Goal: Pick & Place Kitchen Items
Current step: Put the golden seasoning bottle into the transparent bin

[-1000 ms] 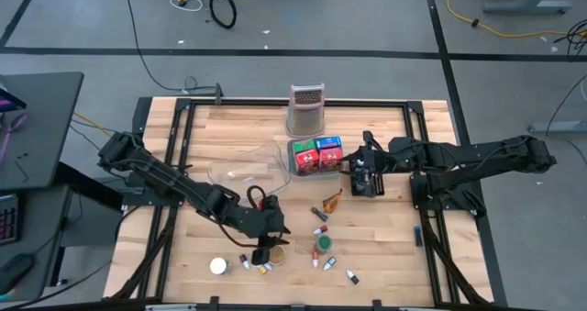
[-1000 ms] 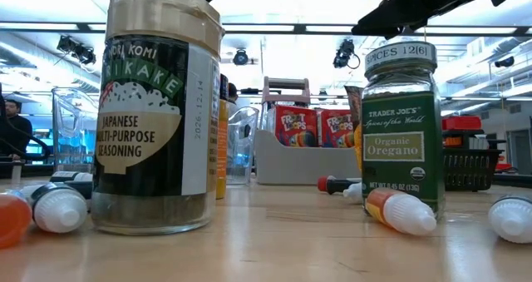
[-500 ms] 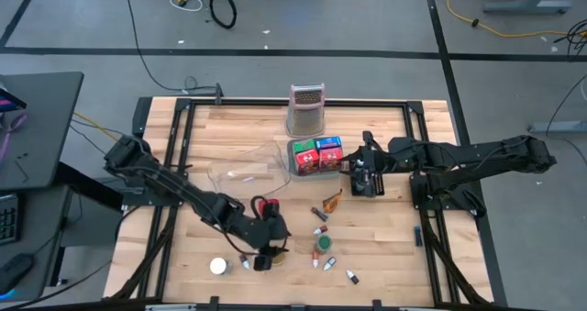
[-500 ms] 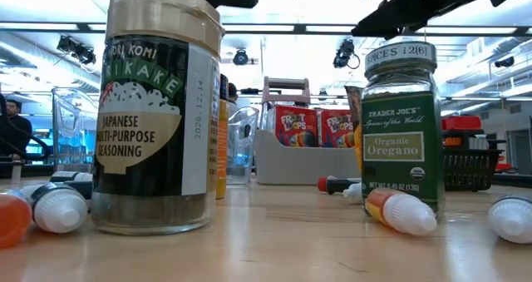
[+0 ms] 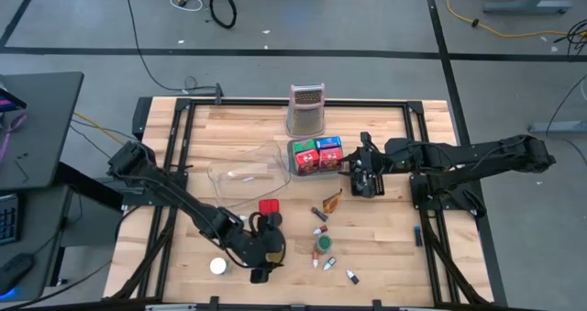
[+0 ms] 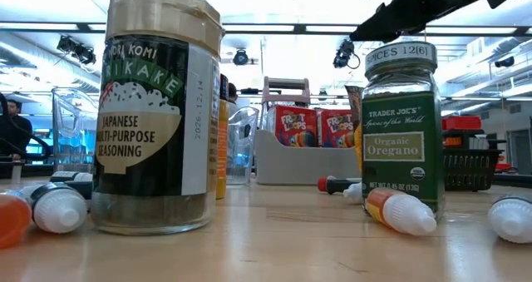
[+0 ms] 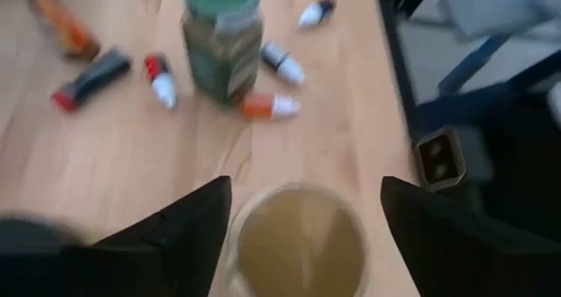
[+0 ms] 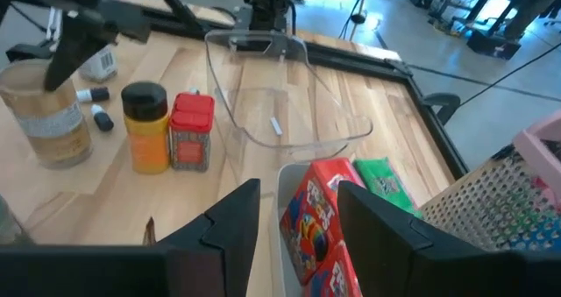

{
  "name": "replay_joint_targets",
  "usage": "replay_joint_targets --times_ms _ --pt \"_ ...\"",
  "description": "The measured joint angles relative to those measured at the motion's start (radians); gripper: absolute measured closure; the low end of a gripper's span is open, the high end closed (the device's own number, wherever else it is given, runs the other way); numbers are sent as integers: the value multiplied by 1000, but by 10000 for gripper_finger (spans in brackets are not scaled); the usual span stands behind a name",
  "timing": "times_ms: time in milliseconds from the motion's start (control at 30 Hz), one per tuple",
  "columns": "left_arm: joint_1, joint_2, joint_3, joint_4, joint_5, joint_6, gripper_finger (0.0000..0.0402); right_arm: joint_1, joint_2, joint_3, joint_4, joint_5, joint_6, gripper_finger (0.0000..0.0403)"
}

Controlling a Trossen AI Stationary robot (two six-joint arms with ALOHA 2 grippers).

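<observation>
The left wrist view shows the left gripper (image 7: pixel 302 236) spread wide over a seasoning jar (image 7: pixel 301 243), a finger (image 7: pixel 180 236) on each side of its tan lid and clear of it, near the front edge of the desk (image 5: pixel 385 233); the green-lidded oregano jar (image 7: pixel 221 36) and small capped tubes (image 7: pixel 272 105) lie just beyond. The right gripper (image 5: pixel 362 175) waits by the grey tray (image 5: pixel 294 169) of red and green packets (image 5: pixel 316 154) toward the desk's back edge, fingers parted around nothing.
</observation>
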Motion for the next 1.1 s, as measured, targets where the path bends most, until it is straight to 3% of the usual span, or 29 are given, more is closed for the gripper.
replay_joint_targets --times_ms 433,633,833,1100 --pt "-1 11 0 -49 -15 18 74 0 14 0 15 -2 -25 238" --pt "-5 40 1 -52 12 18 74 0 15 0 15 -2 -24 238" --pt "-5 48 0 -82 -33 104 74 0 16 0 22 -1 -22 238" --pt "-1 48 0 -59 -34 71 91 0 16 0 25 -1 -22 238"
